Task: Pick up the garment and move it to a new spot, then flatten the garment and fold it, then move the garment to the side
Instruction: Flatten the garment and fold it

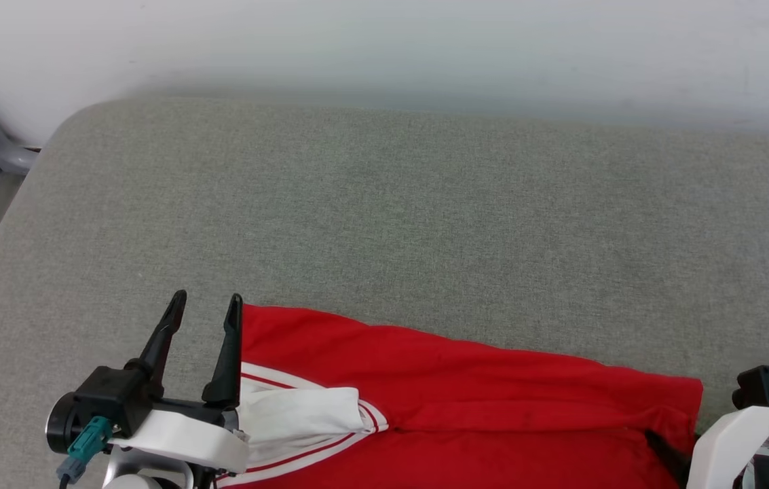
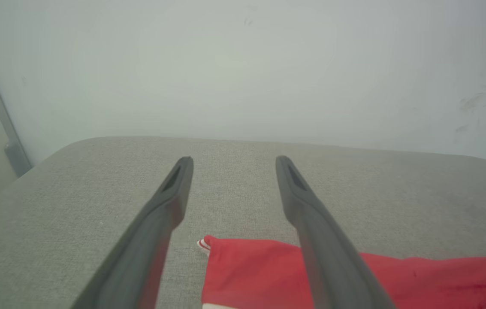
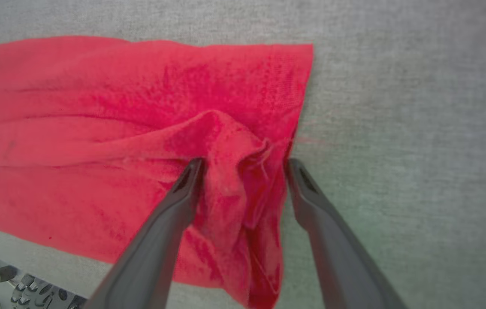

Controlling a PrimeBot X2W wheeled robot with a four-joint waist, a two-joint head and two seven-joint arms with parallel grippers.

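A broad grey woven-fabric padded surface [image 1: 384,204] is filling the scene. The red jersey garment [image 1: 465,380] is lying as a long band along its near edge, with its white sleeve end with red striped trim [image 1: 303,414] showing at the left. The left gripper [image 1: 208,297] is hovering there, fingers spread wide and empty. The right gripper [image 3: 245,163] is straddling a bunched ridge at the garment's right edge, fingers wide apart.

The right end effector [image 3: 243,165], spread wide, straddles a bunched fold at the garment [image 3: 97,107] edge, on a grey fabric surface [image 3: 397,128].
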